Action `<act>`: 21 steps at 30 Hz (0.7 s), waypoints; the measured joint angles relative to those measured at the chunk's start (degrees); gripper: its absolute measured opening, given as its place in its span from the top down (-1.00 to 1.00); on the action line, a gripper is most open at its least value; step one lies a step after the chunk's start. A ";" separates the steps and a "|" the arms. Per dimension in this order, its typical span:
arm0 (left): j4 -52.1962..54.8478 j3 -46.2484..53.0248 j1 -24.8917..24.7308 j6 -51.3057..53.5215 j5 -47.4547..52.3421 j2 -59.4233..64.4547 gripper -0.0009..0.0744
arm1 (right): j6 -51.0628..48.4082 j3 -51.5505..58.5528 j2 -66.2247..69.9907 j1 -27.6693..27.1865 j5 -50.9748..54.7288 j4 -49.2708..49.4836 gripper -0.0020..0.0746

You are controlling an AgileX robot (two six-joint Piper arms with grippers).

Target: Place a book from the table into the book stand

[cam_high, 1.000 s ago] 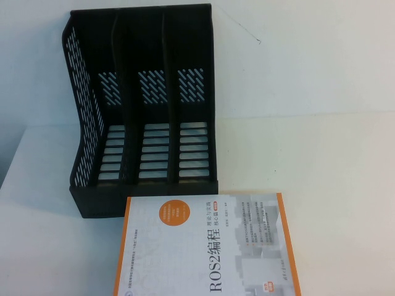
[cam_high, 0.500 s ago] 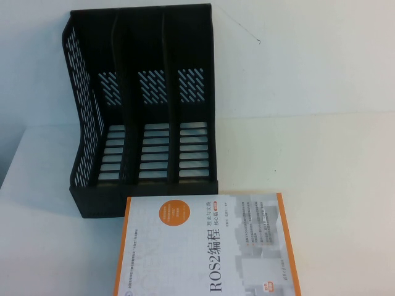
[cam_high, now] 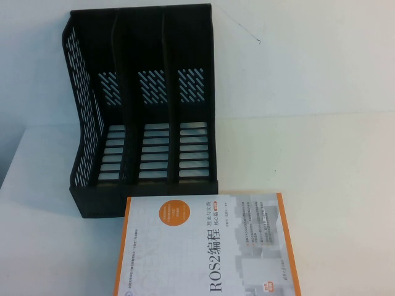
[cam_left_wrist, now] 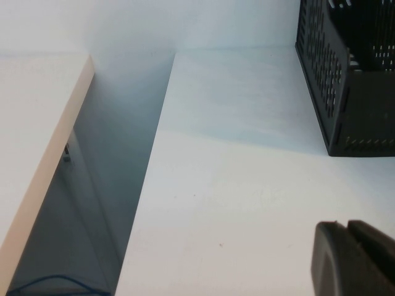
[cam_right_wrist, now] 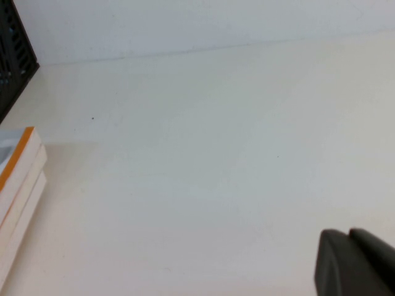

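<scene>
A white book with orange edges [cam_high: 207, 246] lies flat on the table at the near edge, just in front of the black book stand [cam_high: 145, 111], which has three empty slots. The book's corner shows in the right wrist view [cam_right_wrist: 18, 179], the stand's perforated wall in the left wrist view [cam_left_wrist: 345, 80]. Neither gripper shows in the high view. My left gripper [cam_left_wrist: 347, 226] is shut and empty over bare table, to the left of the stand. My right gripper [cam_right_wrist: 347, 234] is shut and empty over bare table, to the right of the book.
The white table [cam_high: 321, 160] runs to a white back wall. In the left wrist view a gap [cam_left_wrist: 117, 172] separates this table from a neighbouring white surface [cam_left_wrist: 37, 111] on the left.
</scene>
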 joint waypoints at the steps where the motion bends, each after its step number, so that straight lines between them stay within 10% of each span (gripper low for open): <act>1: 0.00 0.00 0.00 0.00 0.00 0.00 0.98 | 0.00 0.00 0.00 0.00 0.00 0.00 0.94; 21: 0.10 0.00 0.00 0.00 -2.23 0.00 0.98 | 0.00 0.21 0.00 0.00 -1.67 0.00 0.94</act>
